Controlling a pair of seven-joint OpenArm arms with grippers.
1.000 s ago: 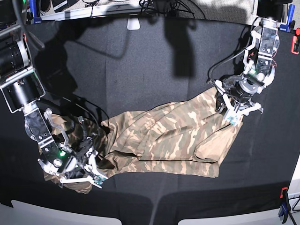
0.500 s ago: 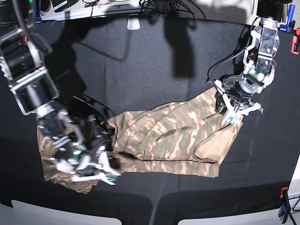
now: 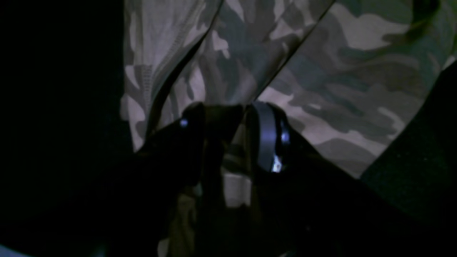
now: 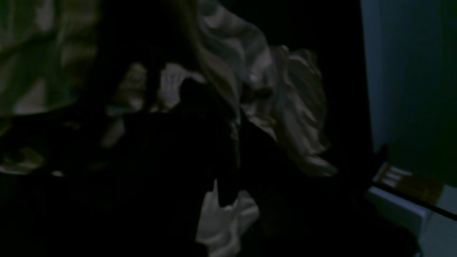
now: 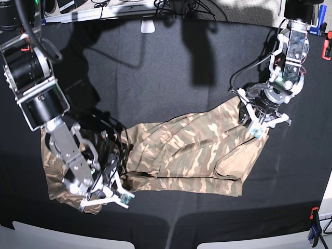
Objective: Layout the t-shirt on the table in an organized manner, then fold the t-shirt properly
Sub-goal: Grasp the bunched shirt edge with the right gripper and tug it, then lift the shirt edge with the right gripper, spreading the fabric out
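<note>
The right gripper [image 5: 111,189] had moved inward along the t-shirt's [image 5: 181,150] near edge over the last second, from the outer corner toward the bunched middle, and its jaws had gone from spread to clenched. The right wrist view was too dark to be certain, but crumpled fabric sat right at the jaw tips, so it seemed to have pinched a gather of cloth there. The shirt's end on that side still lay bunched and folded under and beside the arm. For the task, this read as a re-grip: a fresh hold from which to tug the wrinkled section straight before any folding began.

The left gripper [image 5: 262,118] had not shifted at all. Its jaws stood partly apart with a ridge of camouflage fabric running between the pads [image 3: 266,135] in its wrist view (grasping the cloth's edge, as far as could be judged), pinning the opposite end of the garment.

The shirt lay across the middle of the black tabletop [image 5: 171,67], stretched diagonally between the two arms, still creased and partly doubled over itself, so the layout step looked unfinished.

Counted: one t-shirt, one tabletop, two arms with one gripper each. Two clamps showed at the tabletop's edges, a red clamp [image 5: 327,49] at the far side and a second clamp [image 5: 313,223] at the near corner.
</note>
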